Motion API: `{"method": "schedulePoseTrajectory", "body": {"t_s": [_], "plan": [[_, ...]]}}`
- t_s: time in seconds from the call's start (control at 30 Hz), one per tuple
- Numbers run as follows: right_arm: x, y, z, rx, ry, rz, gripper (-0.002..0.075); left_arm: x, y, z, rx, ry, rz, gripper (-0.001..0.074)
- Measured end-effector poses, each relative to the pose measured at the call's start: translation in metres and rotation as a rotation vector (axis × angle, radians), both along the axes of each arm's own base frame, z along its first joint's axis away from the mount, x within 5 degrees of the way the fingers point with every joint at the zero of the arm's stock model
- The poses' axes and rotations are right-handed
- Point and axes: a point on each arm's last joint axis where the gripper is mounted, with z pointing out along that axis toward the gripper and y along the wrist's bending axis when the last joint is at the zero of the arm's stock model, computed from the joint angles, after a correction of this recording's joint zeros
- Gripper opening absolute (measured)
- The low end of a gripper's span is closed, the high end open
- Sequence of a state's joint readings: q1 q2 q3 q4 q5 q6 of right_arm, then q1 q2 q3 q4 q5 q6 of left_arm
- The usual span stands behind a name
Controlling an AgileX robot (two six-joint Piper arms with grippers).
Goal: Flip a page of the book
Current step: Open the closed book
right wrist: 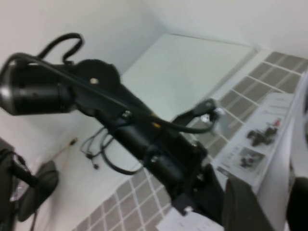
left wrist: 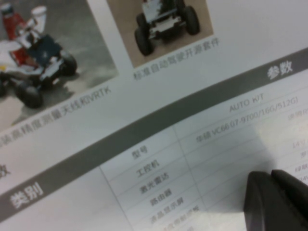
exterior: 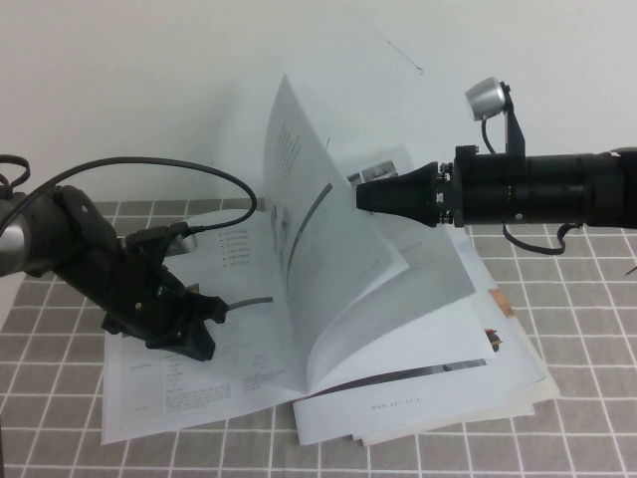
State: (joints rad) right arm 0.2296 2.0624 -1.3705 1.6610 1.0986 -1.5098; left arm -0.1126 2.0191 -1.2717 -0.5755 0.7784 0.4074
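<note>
Glossy white book: I read the large thin softcover catalogue (exterior: pixel 299 388) as lying open on the grey-and-white checked tablecloth (exterior: pixel 577 329), spine roughly mid-table, with a messy pile of loose white sheets (exterior: pixel 518 368) poking out under its right half.

Page in play: the thin glossy white leaf (exterior: pixel 328 259) stands almost upright above the spine, curling over toward the right half; my judgement is that it is mid-turn and held up only by what pushes from its right.

Right gripper: the black tapered right gripper (exterior: pixel 383 192) reaches in level from the right with its tip against the raised leaf's right face; its fingers look partly open with nothing pinched, so I take it as a pusher.

Right arm pose: forearm horizontal, well above the table, wrist straight.

Left gripper: the black left gripper (exterior: pixel 184 334) rests low on the left-hand page; in the left wrist view its dark fingertips (left wrist: pixel 276 202) sit together near the printed table, gripping nothing. I judge it is pinning that half flat so the book does not slide.

Left arm pose: elbow bent, forearm sloping down to the page.

Risk: the leaf could spring back if the push slackens.
</note>
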Motion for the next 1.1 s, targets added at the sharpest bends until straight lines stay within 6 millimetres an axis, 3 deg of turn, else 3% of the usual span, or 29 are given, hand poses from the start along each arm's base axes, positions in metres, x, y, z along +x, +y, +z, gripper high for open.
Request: {"method": "schedulePoseTrajectory", "body": {"t_s": [0.63, 0.9, 1.1], "plan": [[-0.003, 0.005, 0.004, 0.04, 0.024, 0.026, 0.0213, 0.0, 0.0, 0.0, -0.001, 0.0, 0.001, -0.0004], [-0.023, 0.044, -0.001, -0.027, 0.014, 0.121, 0.0213, 0.0, -0.001, 0.0, -0.007, 0.001, 0.006, -0.0004], [-0.026, 0.05, 0.0, -0.022, 0.003, 0.135, 0.0213, 0.0, -0.001, 0.005, -0.013, -0.013, 0.01, -0.0004]]}}
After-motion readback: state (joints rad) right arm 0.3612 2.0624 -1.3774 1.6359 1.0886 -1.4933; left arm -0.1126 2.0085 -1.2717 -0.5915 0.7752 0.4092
